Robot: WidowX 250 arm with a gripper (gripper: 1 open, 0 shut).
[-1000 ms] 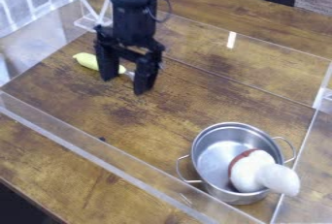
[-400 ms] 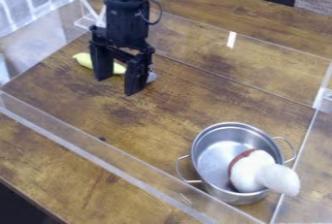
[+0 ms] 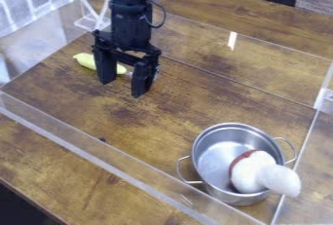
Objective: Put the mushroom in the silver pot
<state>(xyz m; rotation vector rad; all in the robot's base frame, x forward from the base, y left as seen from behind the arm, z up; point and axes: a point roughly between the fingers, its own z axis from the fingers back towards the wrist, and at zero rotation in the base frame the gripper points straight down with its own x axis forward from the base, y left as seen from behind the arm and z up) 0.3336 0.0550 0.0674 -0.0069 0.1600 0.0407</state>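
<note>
Wooden tabletop [image 3: 143,131]; 1 mushroom [image 3: 260,173] in silver pot [image 3: 215,145]; tool [image 3: 127,89] open.

Wood tbl [image 3: 156,151] w/ silver pot [image 3: 237,153].

Lab-like setup, black robot arm [image 3: 130,24] over a wooden tabletop [image 3: 169,117], clear plastic walls [image 3: 117,161] around it

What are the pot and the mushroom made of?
The silver pot looks like shiny metal, probably steel: its rim and inside catch bright glints, and its loop handles look like thin wire. The mushroom has a smooth, pale stem with hardly any shine and a reddish-brown edge on its cap. It might be plastic, rubber or foam; the picture can't settle which.
</note>
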